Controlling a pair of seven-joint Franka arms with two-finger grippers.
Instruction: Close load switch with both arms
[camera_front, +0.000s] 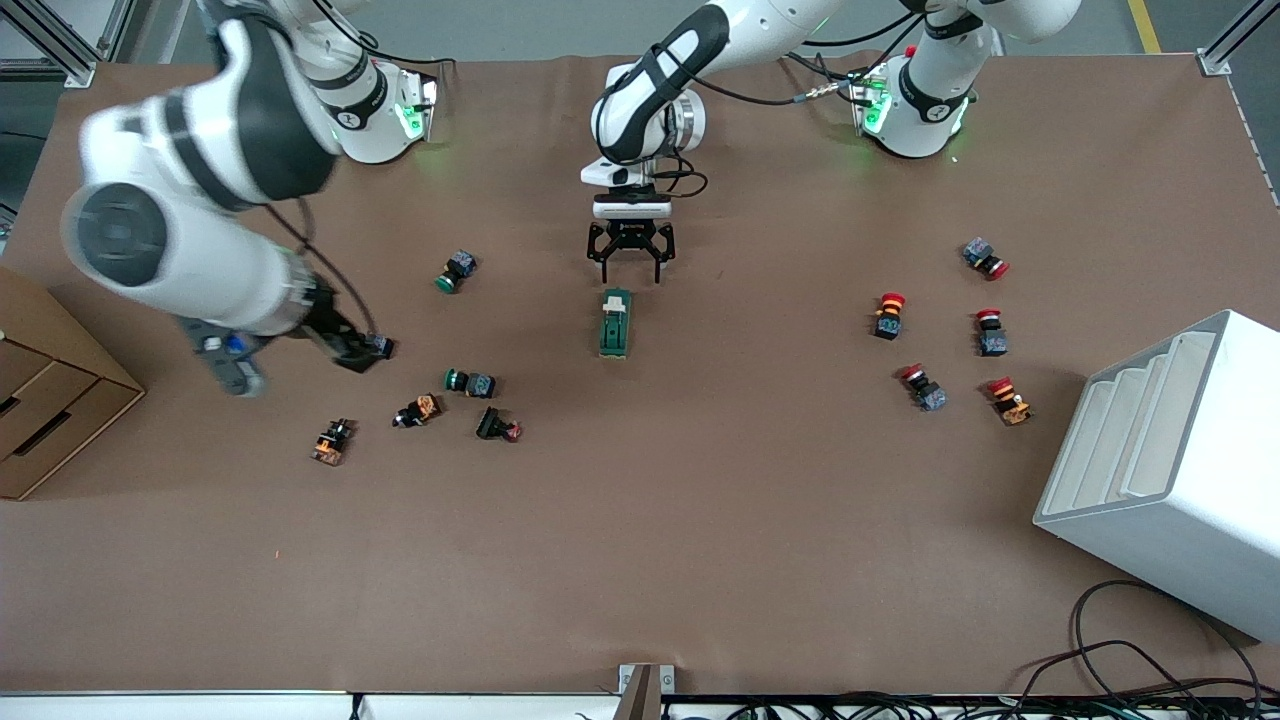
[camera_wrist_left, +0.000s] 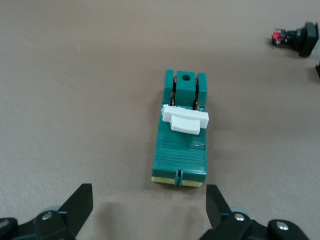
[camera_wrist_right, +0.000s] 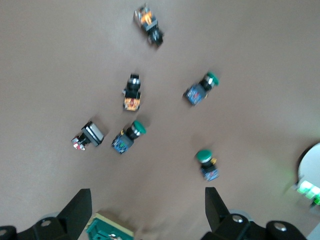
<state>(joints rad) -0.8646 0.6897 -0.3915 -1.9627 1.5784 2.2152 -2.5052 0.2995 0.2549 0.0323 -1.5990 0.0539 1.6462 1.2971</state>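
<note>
The load switch (camera_front: 615, 323) is seen lying flat on the brown table (camera_front: 700, 540) near the middle, its long axis running toward the front camera, with the white lever piece (camera_wrist_left: 185, 119) set across its top. In the left wrist view the copper contacts are visible at one end of the green body, and a pale yellow strip shows along the base at the other end.

The left gripper (camera_front: 630, 262) is held over the table just beside the end of the switch that lies farther from the front camera. Its fingers (camera_wrist_left: 80, 202) are spread wide apart and nothing is touched — the switch is framed between them without contact.

The right gripper (camera_front: 350, 352) is positioned toward the right arm's end of the table, over the spot beside the scattered green push buttons (camera_front: 470, 382). In the right wrist view its fingers (camera_wrist_right: 77, 210) are parted and nothing is held between them; a corner of the green switch is caught at the frame's edge, and several buttons are spread out on the table.

Red push buttons (camera_front: 890, 313) are grouped toward the left arm's end, near a white stepped rack (camera_front: 1180, 470). A cardboard box (camera_front: 40, 400) is placed at the right arm's end.
</note>
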